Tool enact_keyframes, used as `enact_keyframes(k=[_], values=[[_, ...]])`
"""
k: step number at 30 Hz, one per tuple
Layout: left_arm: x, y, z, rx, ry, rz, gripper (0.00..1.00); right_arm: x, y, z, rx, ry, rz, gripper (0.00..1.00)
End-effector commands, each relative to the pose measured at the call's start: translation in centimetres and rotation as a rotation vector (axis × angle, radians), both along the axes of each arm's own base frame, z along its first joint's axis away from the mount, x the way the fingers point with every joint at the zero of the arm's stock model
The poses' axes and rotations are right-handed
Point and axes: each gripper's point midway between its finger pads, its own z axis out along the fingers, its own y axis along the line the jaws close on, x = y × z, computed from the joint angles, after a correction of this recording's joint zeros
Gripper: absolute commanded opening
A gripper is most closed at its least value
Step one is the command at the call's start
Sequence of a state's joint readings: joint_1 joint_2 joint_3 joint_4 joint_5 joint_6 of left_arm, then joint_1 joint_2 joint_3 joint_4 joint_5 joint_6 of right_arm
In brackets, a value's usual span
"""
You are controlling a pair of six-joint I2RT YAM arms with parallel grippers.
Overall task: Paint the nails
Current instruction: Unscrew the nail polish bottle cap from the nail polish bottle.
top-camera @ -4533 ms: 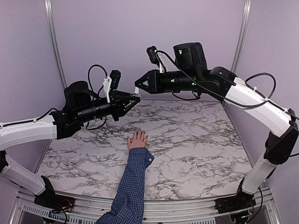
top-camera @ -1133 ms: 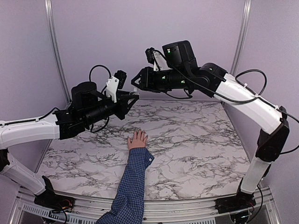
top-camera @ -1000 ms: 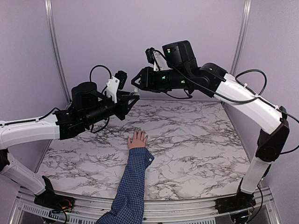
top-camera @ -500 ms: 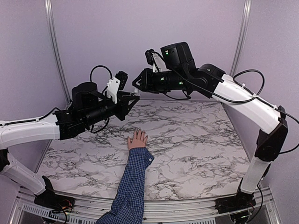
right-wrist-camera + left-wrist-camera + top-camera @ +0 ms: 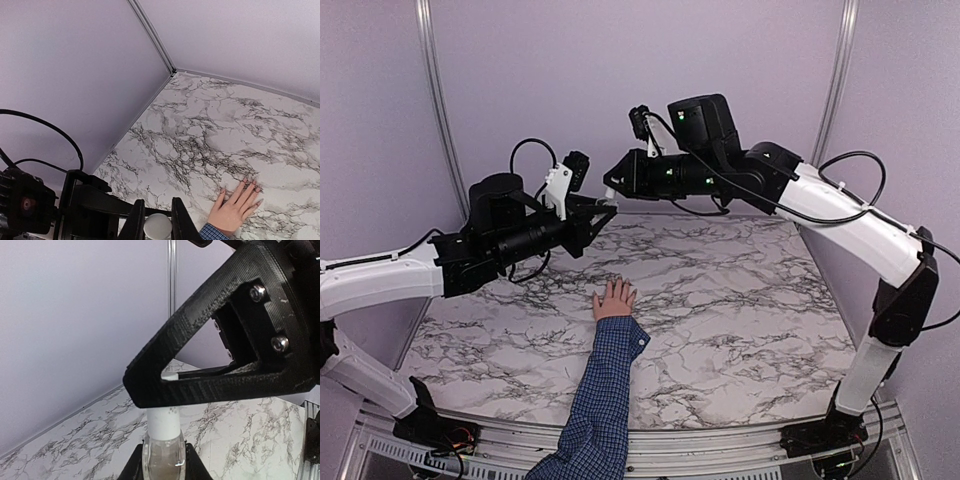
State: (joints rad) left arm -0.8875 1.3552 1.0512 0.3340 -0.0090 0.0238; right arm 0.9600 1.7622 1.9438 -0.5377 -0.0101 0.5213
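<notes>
Above the desk [image 5: 750,290], your left end effector [image 5: 605,210] clamps the polish bottle [image 5: 162,455] and your right end effector [image 5: 612,185] its white cap [image 5: 157,226], not yet off; the nails [image 5: 248,184], on the hand [image 5: 614,299] flat at mid-desk, apparently await paint.

On my feed, a table [image 5: 750,300] with a white marble pattern and dark grey veins fills the bottom of the enclosure. Plain lilac walls [image 5: 620,70] close it in at the back and on both sides. They are matte and evenly lit, with no hard shadows. A slim metal post [image 5: 433,90] stands at the rear left corner and another post [image 5: 841,70] at the rear right. A silver rail [image 5: 720,442] runs along the table's near edge. In the right wrist view, two walls meet at a thin seam [image 5: 152,36] that ends at the table's corner.
</notes>
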Motion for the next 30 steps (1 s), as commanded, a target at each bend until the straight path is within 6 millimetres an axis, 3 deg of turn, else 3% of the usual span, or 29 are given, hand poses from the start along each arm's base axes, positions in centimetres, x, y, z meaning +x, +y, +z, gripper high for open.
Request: enact_keyframes(k=[1, 14, 20, 25, 30], values=[[-3.9, -1.5, 3.9, -0.098, -0.055, -0.241, 0.0, -2.5, 1.1, 3.1, 0.089, -0.098, 0.136, 0.0], [-10.9, -1.7, 8.4, -0.244, -0.077, -0.703, 0.0, -7.3, 0.1, 7.5, 0.192, -0.342, 0.393, 0.0], [-13.2, -1.4, 10.4, -0.283, -0.091, -0.844, 0.0, -9.3, -0.6, 9.3, 0.24, -0.432, 0.505, 0.0], [-14.3, -0.9, 11.7, -0.293, -0.108, -0.89, 0.0, -10.4, -1.0, 10.1, 0.264, -0.477, 0.558, 0.0], [-14.1, -0.5, 12.3, -0.304, -0.132, -0.86, 0.0, -10.7, -1.1, 10.2, 0.274, -0.485, 0.57, 0.0]])
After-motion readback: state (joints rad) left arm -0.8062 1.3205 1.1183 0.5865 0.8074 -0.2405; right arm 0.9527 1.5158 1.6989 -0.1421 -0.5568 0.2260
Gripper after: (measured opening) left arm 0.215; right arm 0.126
